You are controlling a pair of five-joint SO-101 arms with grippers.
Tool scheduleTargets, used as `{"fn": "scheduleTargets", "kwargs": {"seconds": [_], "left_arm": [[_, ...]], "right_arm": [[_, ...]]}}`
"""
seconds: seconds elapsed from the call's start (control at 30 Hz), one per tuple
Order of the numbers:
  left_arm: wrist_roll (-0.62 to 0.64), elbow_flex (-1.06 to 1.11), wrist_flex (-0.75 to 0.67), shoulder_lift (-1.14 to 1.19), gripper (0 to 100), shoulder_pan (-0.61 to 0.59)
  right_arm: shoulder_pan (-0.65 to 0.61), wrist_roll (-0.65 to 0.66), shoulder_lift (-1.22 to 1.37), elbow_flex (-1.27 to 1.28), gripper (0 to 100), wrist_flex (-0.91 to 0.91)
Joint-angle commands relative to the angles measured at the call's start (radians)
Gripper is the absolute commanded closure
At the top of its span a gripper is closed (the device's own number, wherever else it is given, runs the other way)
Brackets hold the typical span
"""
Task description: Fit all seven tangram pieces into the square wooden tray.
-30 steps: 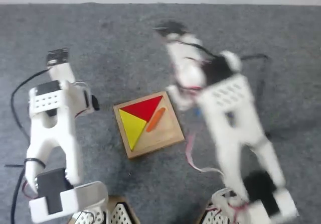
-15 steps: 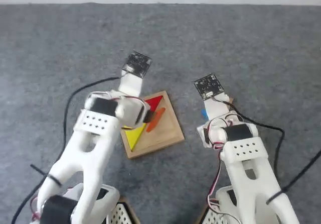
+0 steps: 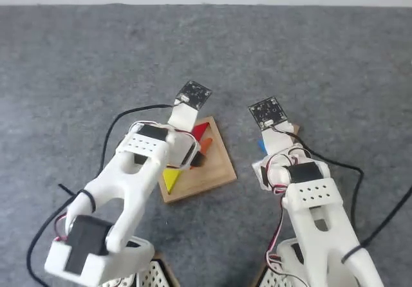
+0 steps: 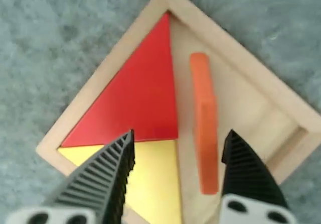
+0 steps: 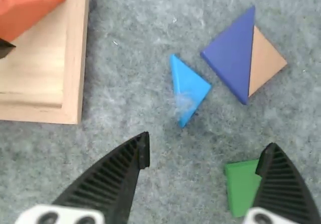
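Grey felt covers the desk (image 3: 77, 62), with wide bare room on the left and toward the far side, where a pale wall strip runs. Near the middle lies the square wooden tray (image 3: 215, 170), turned corner-on to the arms. Inside it the red triangle (image 4: 138, 98) fills the far-left part and the yellow triangle (image 4: 150, 179) lies nearer, the two meeting along one edge. The orange piece (image 4: 204, 123) lies just right of the red one, with a sliver of wood between them; the tray's right part is bare wood.

The left hand (image 4: 179, 138) hangs over the tray with its fingers apart, one above the yellow triangle and the other over the bare wood just right of the orange piece.

A strip of bare felt separates the tray's right rim from four loose pieces. The right hand (image 5: 208, 143) hangs above that felt, its fingers spread. The light blue triangle (image 5: 188, 88) lies just beyond the gap between them. The green piece (image 5: 241, 184) sits beside the right finger, partly hidden behind it. Farther off, the dark blue triangle (image 5: 233, 56) and the tan triangle (image 5: 265, 61) touch along one edge.
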Motion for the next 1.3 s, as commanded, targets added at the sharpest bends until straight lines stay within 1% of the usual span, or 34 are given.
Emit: {"fn": "scheduleTargets", "kwargs": {"seconds": [0.0, 0.37, 0.53, 0.6, 0.8, 0.93, 1.1, 1.27], "left_arm": [[-0.017, -0.059, -0.025, -0.005, 73, -0.035], [-0.017, -0.076, -0.025, -0.005, 73, -0.060], [-0.018, -0.101, -0.018, -0.006, 73, -0.169], [-0.048, -0.093, -0.002, -0.005, 73, -0.184], [-0.055, -0.047, 0.017, -0.017, 73, -0.121], [-0.060, 0.028, 0.017, -0.114, 74, -0.075], [-0.054, 0.085, 0.011, -0.186, 74, -0.052], [-0.041, 0.094, 0.009, -0.186, 74, 0.029]], "right_arm": [[0.013, -0.009, -0.030, -0.012, 64.8, -0.010], [0.007, -0.009, -0.030, -0.012, 64.8, -0.004], [0.007, -0.009, -0.030, -0.012, 64.8, -0.004], [0.007, -0.012, -0.030, -0.012, 64.8, -0.007], [0.007, -0.012, -0.030, -0.012, 64.8, -0.010], [0.007, -0.014, -0.030, -0.012, 64.8, -0.010], [0.005, -0.015, -0.030, -0.012, 64.8, -0.007], [0.005, -0.017, -0.030, -0.011, 64.8, -0.004]]}}
